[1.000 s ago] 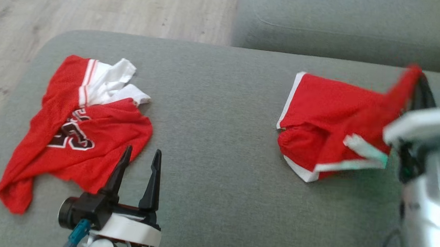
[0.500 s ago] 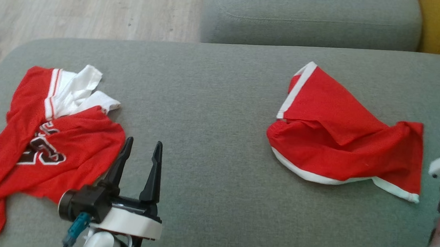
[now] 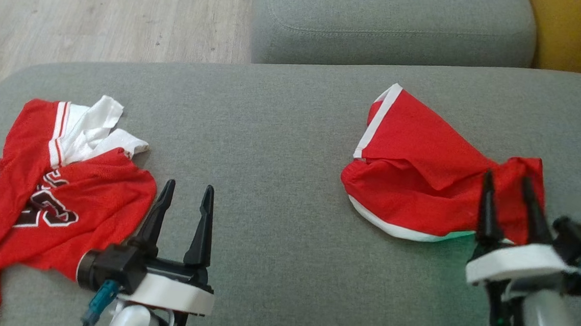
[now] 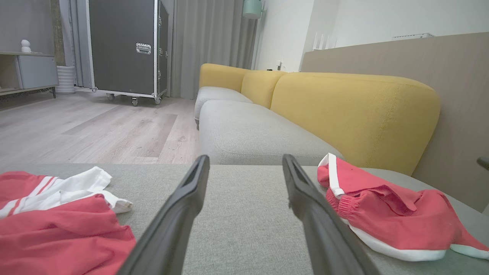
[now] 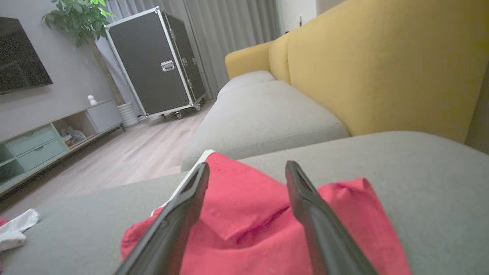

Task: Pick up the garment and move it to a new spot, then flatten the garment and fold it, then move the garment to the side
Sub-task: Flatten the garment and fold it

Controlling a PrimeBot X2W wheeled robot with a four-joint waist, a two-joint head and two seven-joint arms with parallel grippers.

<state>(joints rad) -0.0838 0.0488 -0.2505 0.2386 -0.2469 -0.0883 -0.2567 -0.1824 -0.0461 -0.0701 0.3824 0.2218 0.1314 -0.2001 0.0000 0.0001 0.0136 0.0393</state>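
1. The red shorts [image 3: 421, 187] with white trim lie crumpled on the right part of the grey sofa cushion [image 3: 282, 132]. The elastic waist faces the cushion's middle, and one white-edged leg points toward the far edge.
2. In the left wrist view the shorts [image 4: 382, 214] rest crumpled on the seat with the white hem along the near side.
3. The right gripper [image 3: 506, 178] stands at the near right end of the shorts. Its fingers are apart and nothing is clamped between them.
4. In the right wrist view the same gripper [image 5: 247, 165] points over the red fabric [image 5: 244, 217], which shows between the spread fingers.
5. The left gripper [image 3: 189, 185] is over bare cushion, well apart from the shorts, with its fingers also apart and empty.
6. A red jersey [image 3: 63, 198] with white panels lies rumpled just beside the left gripper, at the cushion's left end.
7. Beyond are a second grey cushion [image 3: 382, 26], a yellow backrest [image 4: 355, 110], a wooden floor [image 3: 101, 11] and a black wheeled case [image 4: 126, 46].
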